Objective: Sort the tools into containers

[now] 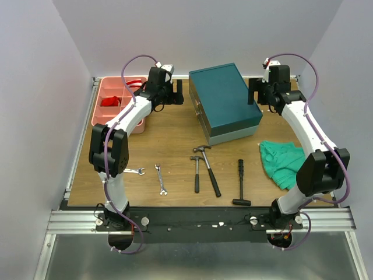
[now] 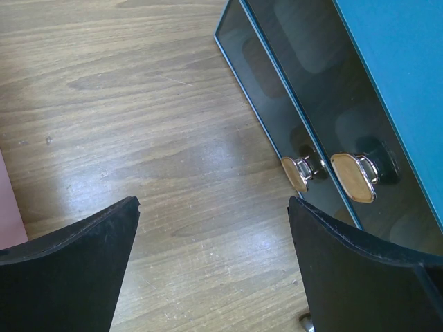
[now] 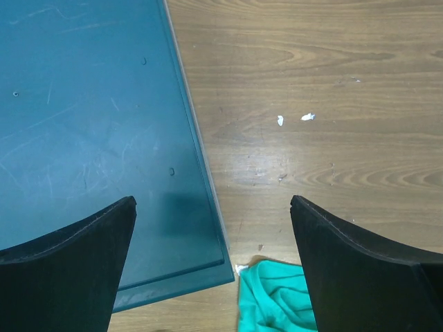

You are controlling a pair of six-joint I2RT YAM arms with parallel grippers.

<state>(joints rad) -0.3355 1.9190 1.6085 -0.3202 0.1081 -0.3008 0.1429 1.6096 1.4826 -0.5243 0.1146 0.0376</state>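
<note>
Left gripper (image 2: 213,202) spread beside teal box (image 2: 401,69).

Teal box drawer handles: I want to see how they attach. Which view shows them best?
The left wrist view: the two metal drawer handles sit close and sharp on the dark side of the teal box. The top external view shows the whole box, but the handles are too small to judge there. The right wrist view shows only the lid, no handles.
</note>
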